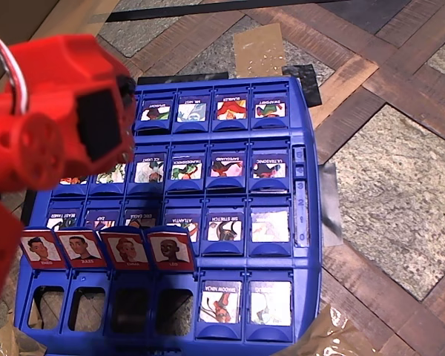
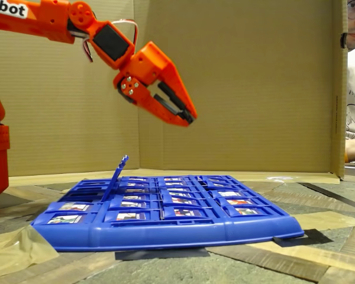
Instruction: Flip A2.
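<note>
On lower-left row of blue game board [image 1: 305, 111], overhead view: A2 [image 1: 126, 248] upright, red face showing, just beside LEO tile [image 1: 170, 250]. Tool [image 2: 188, 116] hovers well above, jaws nearly together, empty. Approach step, likely; next: descend, nudge A2's top edge flat.

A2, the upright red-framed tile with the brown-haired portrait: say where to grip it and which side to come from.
Take A2 by its free top edge, coming down from above with one finger on each face. It stands upright, hinged low on the blue board. The LEO tile and another upright tile crowd its sides, so a sideways pinch probably lacks room.
</note>
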Controlling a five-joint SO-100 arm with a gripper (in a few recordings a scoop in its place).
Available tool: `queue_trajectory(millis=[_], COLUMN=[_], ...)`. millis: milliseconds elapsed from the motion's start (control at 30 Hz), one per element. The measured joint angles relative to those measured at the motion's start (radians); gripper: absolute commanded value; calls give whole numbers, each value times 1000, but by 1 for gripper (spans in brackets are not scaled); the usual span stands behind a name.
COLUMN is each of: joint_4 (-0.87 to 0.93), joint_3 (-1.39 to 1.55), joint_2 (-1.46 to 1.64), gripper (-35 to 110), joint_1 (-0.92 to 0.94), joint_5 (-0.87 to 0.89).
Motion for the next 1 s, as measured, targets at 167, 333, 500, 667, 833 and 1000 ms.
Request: queue_trajectory(millis=[167,333,500,667,833,1000], joint_4=[15,74,250,319,360,433], joint_3=[21,31,2,-2,-20,-44], joint_2=[-35,-75,-106,-118,-132,-140], gripper=[0,0,0,0,0,0], joint_1=[-12,-41,-66,-66,-66,-66], joint_5=[0,0,0,0,-2,-2])
